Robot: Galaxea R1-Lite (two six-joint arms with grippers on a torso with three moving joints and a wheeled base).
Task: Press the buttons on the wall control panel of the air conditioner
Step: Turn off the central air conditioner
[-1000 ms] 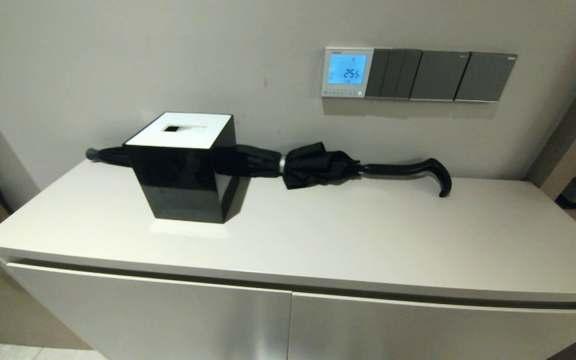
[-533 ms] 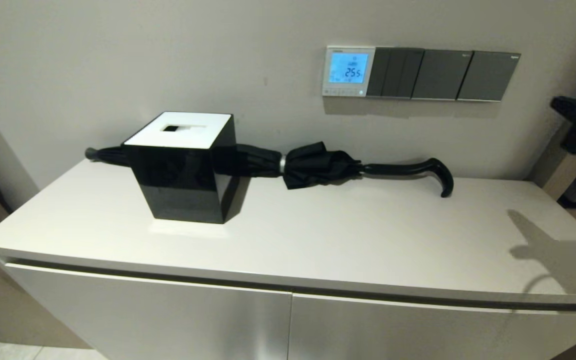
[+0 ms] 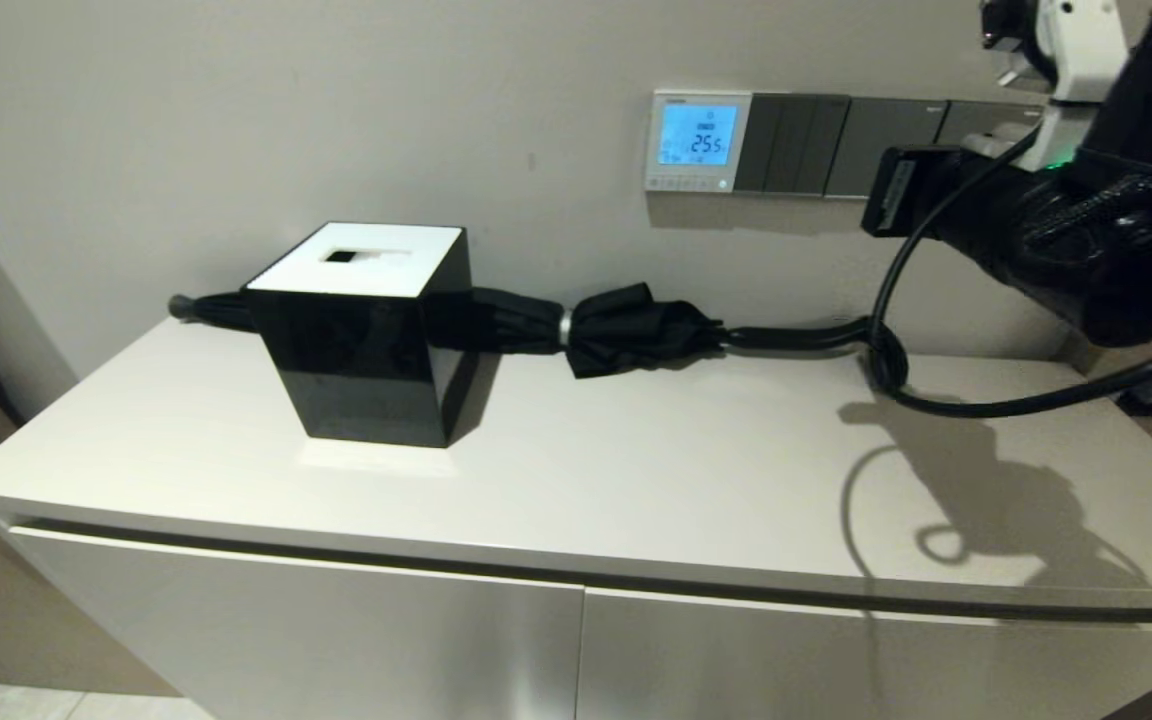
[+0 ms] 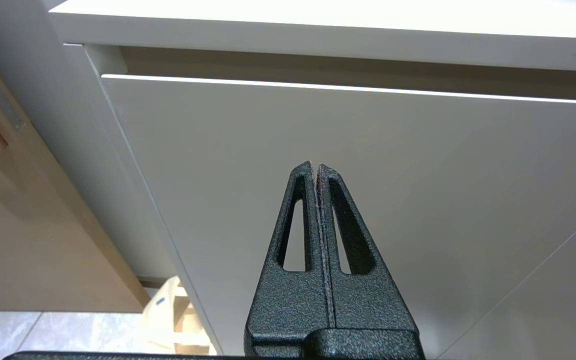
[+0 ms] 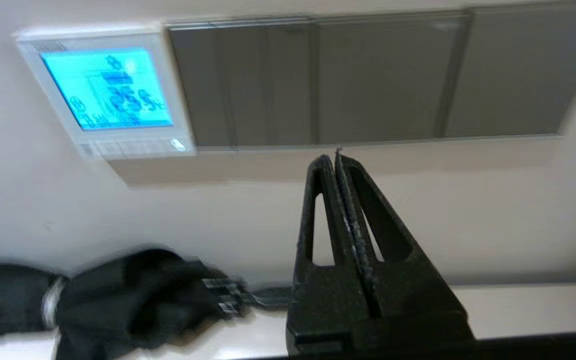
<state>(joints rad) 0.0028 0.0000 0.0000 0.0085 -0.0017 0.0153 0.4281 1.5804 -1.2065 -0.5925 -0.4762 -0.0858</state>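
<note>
The small square white-framed wall control panel with its lit blue screen is mounted on the beige wall, touching the left end of a row of dark grey switch plates; tiny pale buttons line its lower edge. The right gripper, fingers clenched together and empty, hangs in the air below the switch plates, apart from the panel. The left gripper, likewise clenched, points at the white cabinet front.

Right arm black-sleeved, white joint, black cable; textured black tapered slotted claws.
</note>
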